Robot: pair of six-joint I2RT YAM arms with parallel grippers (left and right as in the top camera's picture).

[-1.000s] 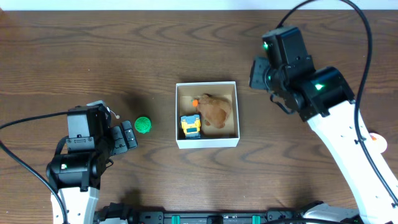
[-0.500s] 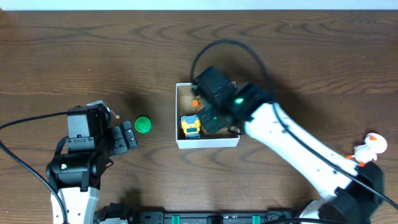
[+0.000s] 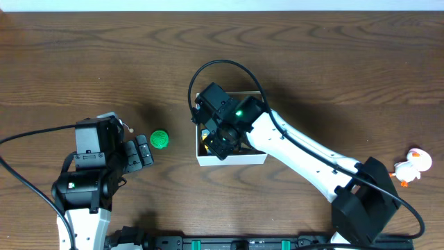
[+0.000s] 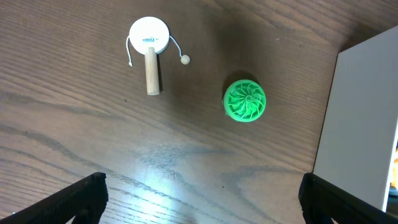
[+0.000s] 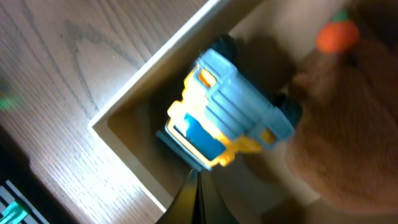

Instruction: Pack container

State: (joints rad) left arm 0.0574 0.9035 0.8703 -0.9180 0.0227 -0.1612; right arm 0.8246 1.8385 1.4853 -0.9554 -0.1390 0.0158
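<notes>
The container [image 3: 236, 159], a white-walled square box, sits mid-table and is mostly covered by my right arm. In the right wrist view its white wall [image 5: 149, 71] frames a blue and yellow toy truck [image 5: 227, 109] and a brown plush toy [image 5: 354, 130] with an orange part [image 5: 336, 36]. My right gripper [image 5: 193, 177] is shut and empty, its tip just in front of the truck inside the box; it also shows in the overhead view [image 3: 219, 141]. My left gripper [image 4: 202, 199] is open and empty, left of the container.
A green ribbed disc [image 3: 160, 139] lies between my left gripper [image 3: 143, 153] and the box; it also shows in the left wrist view [image 4: 244, 100]. A white drum toy with a wooden handle [image 4: 149, 43] lies beyond it. A white duck toy [image 3: 411, 165] stands at the far right.
My right arm swung from the back right over the container and its shut gripper went down into the box by the truck. The left arm has not moved.
</notes>
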